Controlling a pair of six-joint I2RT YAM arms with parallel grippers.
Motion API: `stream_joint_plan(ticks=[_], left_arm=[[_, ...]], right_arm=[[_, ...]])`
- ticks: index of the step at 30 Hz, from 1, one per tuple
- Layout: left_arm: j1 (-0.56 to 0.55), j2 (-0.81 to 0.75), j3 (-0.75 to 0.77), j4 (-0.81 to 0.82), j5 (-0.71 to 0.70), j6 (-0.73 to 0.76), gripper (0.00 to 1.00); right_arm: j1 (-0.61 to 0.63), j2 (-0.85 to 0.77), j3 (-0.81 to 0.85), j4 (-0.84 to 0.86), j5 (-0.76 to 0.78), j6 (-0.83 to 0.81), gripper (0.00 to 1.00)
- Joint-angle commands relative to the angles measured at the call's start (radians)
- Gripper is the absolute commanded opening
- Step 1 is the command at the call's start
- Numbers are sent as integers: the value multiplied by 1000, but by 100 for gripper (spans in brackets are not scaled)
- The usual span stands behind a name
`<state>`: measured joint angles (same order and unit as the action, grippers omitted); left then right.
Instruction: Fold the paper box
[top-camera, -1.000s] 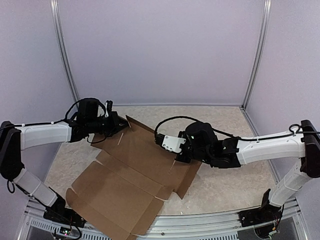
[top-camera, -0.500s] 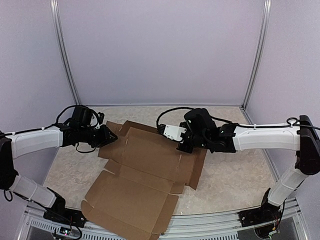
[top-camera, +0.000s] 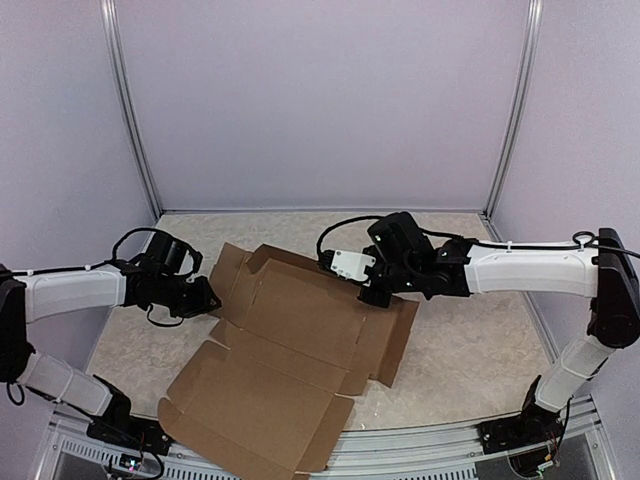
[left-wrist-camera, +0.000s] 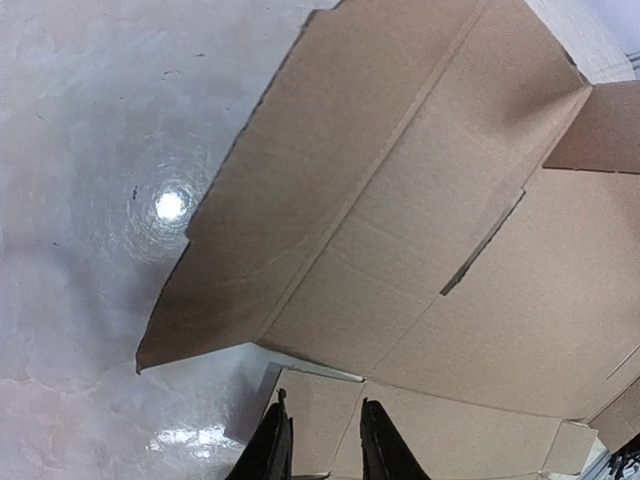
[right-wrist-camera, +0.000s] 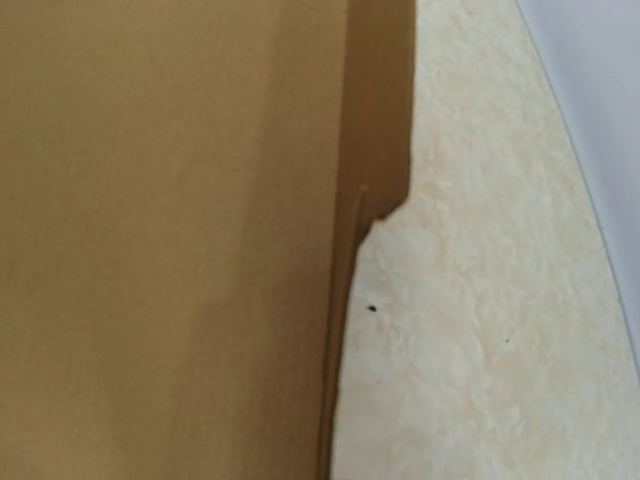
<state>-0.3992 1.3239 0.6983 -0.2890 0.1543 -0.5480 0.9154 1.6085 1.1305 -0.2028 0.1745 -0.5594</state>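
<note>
Jaws L slightly apart beside paper box (top-camera: 300, 330), R shut atop it; table (top-camera: 470, 350) beneath.

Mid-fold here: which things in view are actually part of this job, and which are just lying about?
Part of the job:
- paper box, a mostly unfolded brown cardboard sheet

Not part of it:
- table, which only supports the box
- frame posts and back wall, both fixtures
- I see no loose stray items

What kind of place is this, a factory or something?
Probably a robotics test booth: plain walls and metal posts enclose one table, two robot arms are mounted at its near edge, and an unfolded paper box lies between them.
</note>
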Motion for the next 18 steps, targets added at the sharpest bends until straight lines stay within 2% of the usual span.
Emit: stream_joint_plan(ticks=[1,5,12,18], left_arm=[[-9,36,-4,-37,-96,24,23],[-24,63,-18,-32,-112,21,21],[-30,91,-60,-9,-127,9,1],[-53,97,-81,-10,-197,10,0]], right_arm=[[-6,7,13,-51,-24,18,0],[-8,7,-8,-37,-29,24,0],[-8,16,-14,-28,-30,31,0],[-8,25,-11,-22,-36,33,0]])
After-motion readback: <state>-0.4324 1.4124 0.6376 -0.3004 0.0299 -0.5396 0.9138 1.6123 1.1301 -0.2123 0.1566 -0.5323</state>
